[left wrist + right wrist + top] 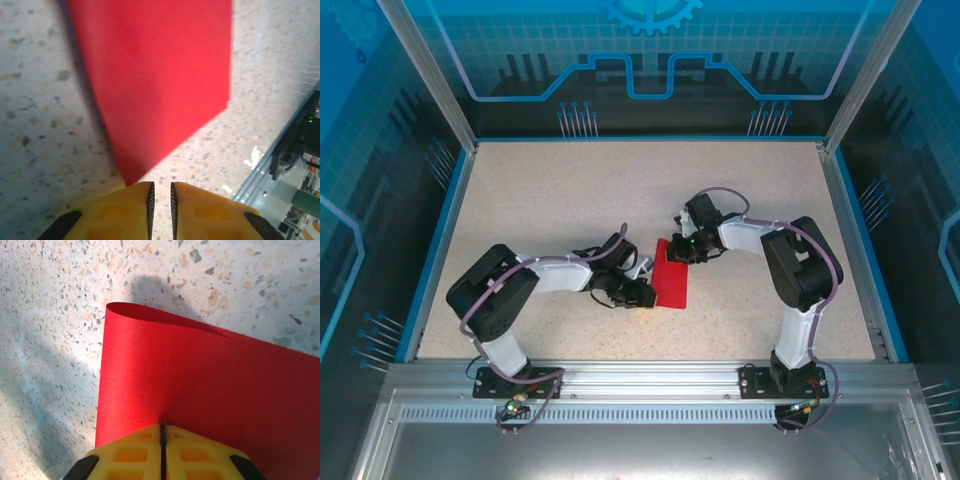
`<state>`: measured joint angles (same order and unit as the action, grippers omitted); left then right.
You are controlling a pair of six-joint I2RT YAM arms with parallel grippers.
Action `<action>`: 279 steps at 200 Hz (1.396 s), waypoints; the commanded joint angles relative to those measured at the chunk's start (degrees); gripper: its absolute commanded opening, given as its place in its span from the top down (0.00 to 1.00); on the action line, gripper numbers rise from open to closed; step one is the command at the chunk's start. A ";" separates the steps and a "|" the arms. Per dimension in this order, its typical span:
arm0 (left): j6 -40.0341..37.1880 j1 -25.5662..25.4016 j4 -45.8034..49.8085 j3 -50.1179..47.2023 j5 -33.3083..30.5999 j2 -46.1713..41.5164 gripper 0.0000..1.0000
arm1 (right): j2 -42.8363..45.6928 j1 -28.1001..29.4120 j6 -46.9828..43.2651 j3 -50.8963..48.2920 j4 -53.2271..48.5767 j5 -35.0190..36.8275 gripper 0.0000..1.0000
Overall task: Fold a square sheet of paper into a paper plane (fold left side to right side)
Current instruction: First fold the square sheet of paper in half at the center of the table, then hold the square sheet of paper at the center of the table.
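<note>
The square sheet of paper [670,275] lies bright red near the table's middle, doubled over into a narrow upright rectangle. In the right wrist view its top layer [200,380] curves over in a soft, unpressed fold at the far edge. My right gripper [682,248] is at the sheet's far end, and its yellow fingers [163,427] are shut over the paper, in from its edges. My left gripper [642,295] sits at the near left corner. Its jaws [161,187] stand narrowly open over bare table, with the paper's corner [160,75] just ahead of the left fingertip.
The speckled tabletop [550,200] spreads wide on all sides of the sheet, bounded by a blue rim [448,225]. A metal rail [650,375] runs along the near edge and also appears in the left wrist view as the table's rail [295,150].
</note>
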<state>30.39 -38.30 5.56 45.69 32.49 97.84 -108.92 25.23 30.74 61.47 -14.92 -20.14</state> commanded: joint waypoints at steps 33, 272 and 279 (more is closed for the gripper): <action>3.19 3.18 0.69 6.41 0.45 -0.79 0.71 | 4.56 0.12 -3.14 0.82 -0.17 -0.09 0.73; 3.97 6.31 -0.31 18.56 -0.61 11.01 0.70 | 19.52 -3.53 -1.37 -16.70 4.81 -5.85 0.98; 3.84 6.33 -0.11 18.51 -0.75 10.82 0.69 | 18.80 -3.55 -1.87 -16.14 3.70 -5.04 0.98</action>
<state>34.00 -32.36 5.23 62.92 32.21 108.86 -88.75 21.34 30.35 43.20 -7.77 -27.40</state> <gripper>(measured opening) 0.303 0.043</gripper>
